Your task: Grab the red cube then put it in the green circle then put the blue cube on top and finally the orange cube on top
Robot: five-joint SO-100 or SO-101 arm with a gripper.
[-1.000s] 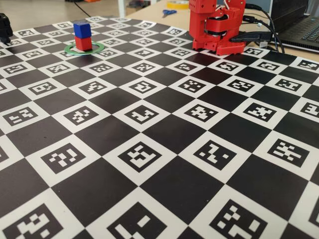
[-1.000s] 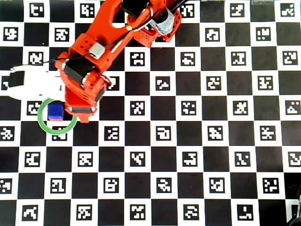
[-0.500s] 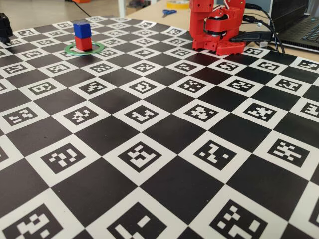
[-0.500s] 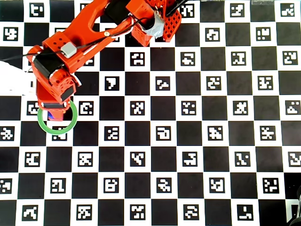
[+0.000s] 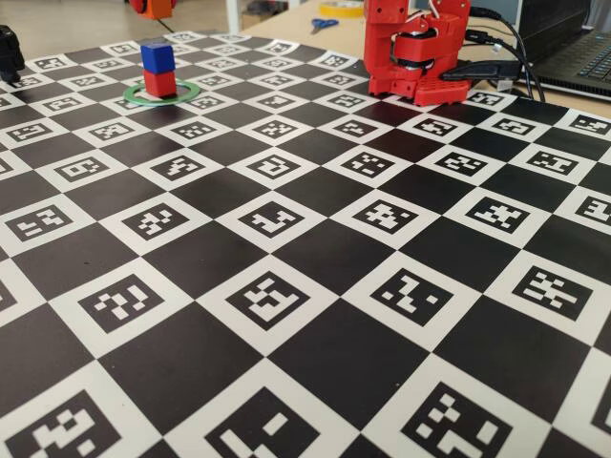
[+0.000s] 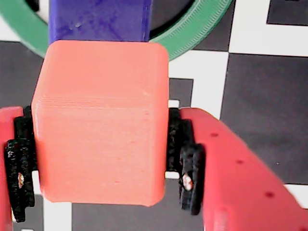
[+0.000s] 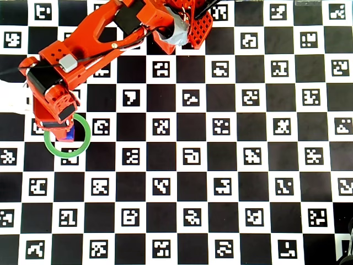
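In the wrist view my gripper (image 6: 101,139) is shut on the orange cube (image 6: 101,120), with black pads pressed on its left and right faces. Just beyond it is the blue cube (image 6: 98,19), inside the green circle (image 6: 192,36). The fixed view shows the blue cube (image 5: 157,54) stacked on the red cube (image 5: 159,83) in the green circle (image 5: 181,93); the gripper barely shows at the top edge above them. From overhead, the gripper (image 7: 58,126) hangs over the green circle (image 7: 67,155) and covers most of the blue cube (image 7: 69,134). Only a thin edge of the red cube shows there.
The red arm base (image 5: 415,48) stands at the far right of the checkered marker mat (image 5: 305,286). Beyond the mat lie blue scissors (image 5: 323,24), a laptop (image 5: 573,48) with cables, and a black object (image 5: 9,52) at the left edge.
The arm has swung left in the overhead view, from beside the ring to right over the blue cube. The stack has not moved.
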